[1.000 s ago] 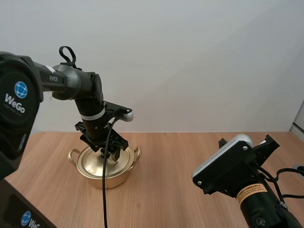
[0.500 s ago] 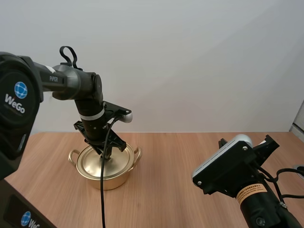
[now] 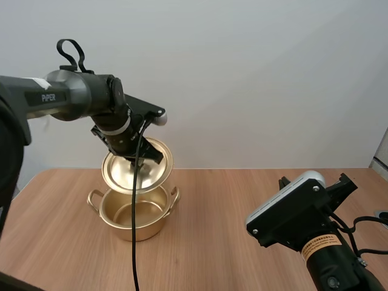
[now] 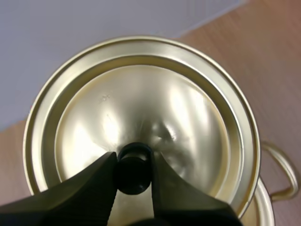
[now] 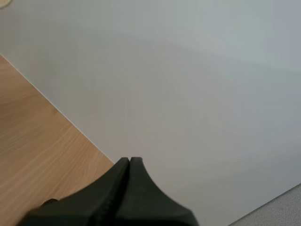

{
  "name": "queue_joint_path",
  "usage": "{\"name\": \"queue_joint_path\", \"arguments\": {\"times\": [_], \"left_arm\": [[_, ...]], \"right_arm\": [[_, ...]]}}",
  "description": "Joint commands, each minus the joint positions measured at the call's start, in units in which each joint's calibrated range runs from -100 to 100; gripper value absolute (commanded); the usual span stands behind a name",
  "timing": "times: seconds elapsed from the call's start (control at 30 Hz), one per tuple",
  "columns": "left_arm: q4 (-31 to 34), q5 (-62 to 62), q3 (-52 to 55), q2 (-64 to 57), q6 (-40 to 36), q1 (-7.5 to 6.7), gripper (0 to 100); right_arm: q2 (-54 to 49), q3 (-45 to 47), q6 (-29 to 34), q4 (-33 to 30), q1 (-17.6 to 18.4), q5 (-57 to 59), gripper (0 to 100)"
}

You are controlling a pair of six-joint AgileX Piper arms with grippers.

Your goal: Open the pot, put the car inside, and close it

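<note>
One pot [image 3: 148, 227], one lid [image 3: 153, 173], one counter [image 3: 218, 200], one left claw [image 4: 134, 162], one right claw [image 5: 129, 161]; the pot seemingly has two side handles [image 3: 93, 197].

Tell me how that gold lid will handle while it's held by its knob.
The lid looks like thin, stiff metal, so probably light and rigid. Pinched only at its small round knob by the left gripper, it may swivel or tilt. Its gloss suggests slipperiness.

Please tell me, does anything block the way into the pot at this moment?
Yes, partly. The lid, pinched at its knob by the left gripper, hangs tilted just above the pot, over its opening. Nothing else visible blocks it, and the pot looks empty.
</note>
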Motion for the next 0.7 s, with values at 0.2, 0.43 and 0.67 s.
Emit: {"name": "queue_joint_path", "arguments": {"times": [0.2,0.43,0.67], "left_arm": [[-9.0,-25.3,-7.9,-19.3,0.0,0.0,0],[-10.0,-30.9,-16.0,-31.5,0.0,2.62,0],[-14.7,-33.1,-19.0,-39.8,0.0,2.8,0]], "right_arm": [[0.0,0.0,0.0,-0.1,0.0,8.5,0],[0.0,0.0,0.0,-0.1,0.0,14.1,0],[0.0,0.0,0.2,0.8,0.0,20.4,0]]}}
